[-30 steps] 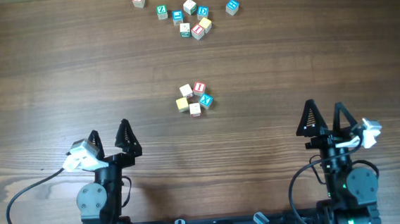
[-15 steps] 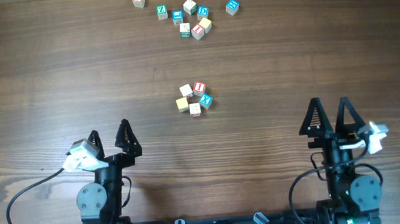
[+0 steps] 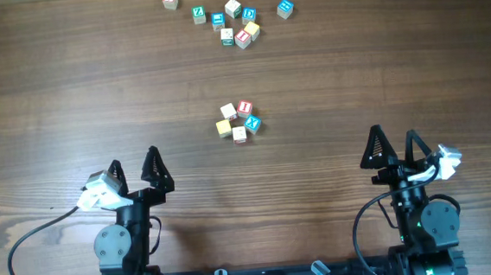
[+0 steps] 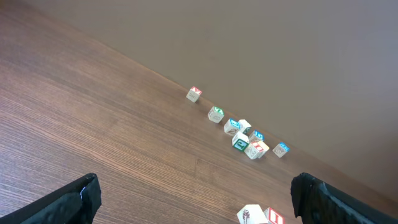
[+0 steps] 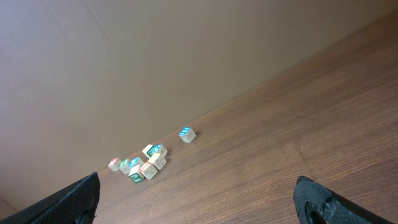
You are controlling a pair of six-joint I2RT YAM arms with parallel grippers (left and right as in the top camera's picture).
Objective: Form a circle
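Centred on the brown wooden worktop (image 3: 52, 99) sits the small ring of five tiny coloured letter cubes (image 3: 238, 121); at seven and five o'clock, left end effector (image 3: 133, 158) and right end effector (image 3: 393, 132) stand open, empty.

On my feed the table (image 3: 379, 67) reads as dark wood or wood-look laminate: straight grain, smooth, a low sheen. The circle (image 3: 237, 121) at the table's middle is tiny cubes, seemingly painted wood, matt faces with printed letters; the loose cubes (image 3: 236, 21) by the far edge look alike. The left gripper (image 3: 133, 158) and right gripper (image 3: 393, 132) are matt black plastic, I think.
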